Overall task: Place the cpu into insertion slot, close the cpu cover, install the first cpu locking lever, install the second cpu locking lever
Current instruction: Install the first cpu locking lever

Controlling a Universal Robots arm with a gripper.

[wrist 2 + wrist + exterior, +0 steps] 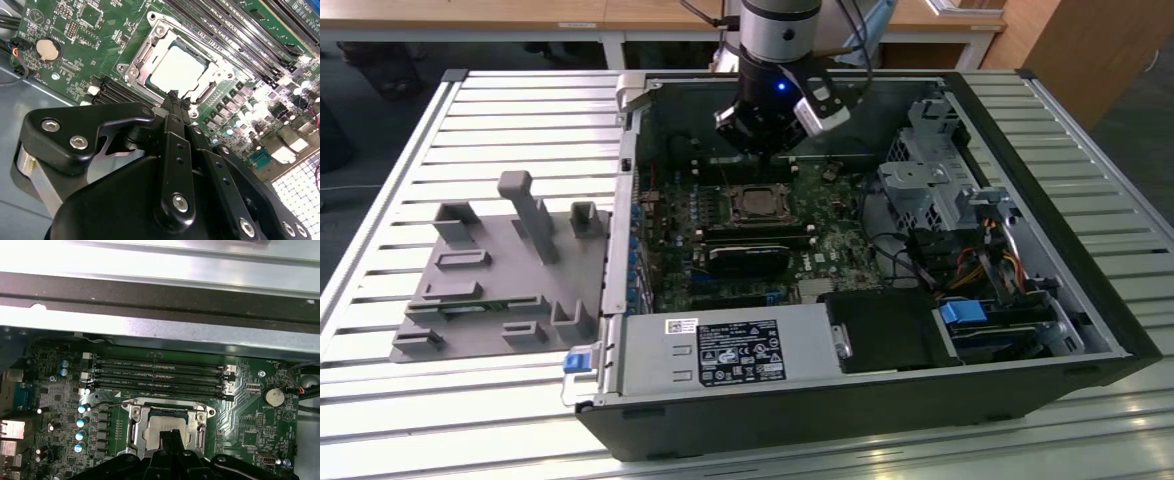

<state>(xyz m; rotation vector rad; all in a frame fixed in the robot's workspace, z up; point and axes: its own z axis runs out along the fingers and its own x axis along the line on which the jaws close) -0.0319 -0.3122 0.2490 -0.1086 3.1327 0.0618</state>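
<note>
The cpu [177, 70] [167, 421] is a pale metal square lying in the motherboard socket [754, 205]. The silvery cpu cover [145, 50] [136, 421] lies flat around it, with the chip showing through its window. A thin wire locking lever [107, 404] runs along the socket's side nearest the memory sticks. My gripper [173, 95] [171, 436] [761, 145] hangs just above the socket's edge, its black fingers shut together with nothing between them. It stands apart from the chip.
The board sits deep in an open black computer case [1067, 300] with tall walls. Long black memory sticks [160, 372] and a coin battery [274, 396] flank the socket. A power supply [720, 350], a drive cage [934, 190] and a grey fixture [494, 270] stand nearby.
</note>
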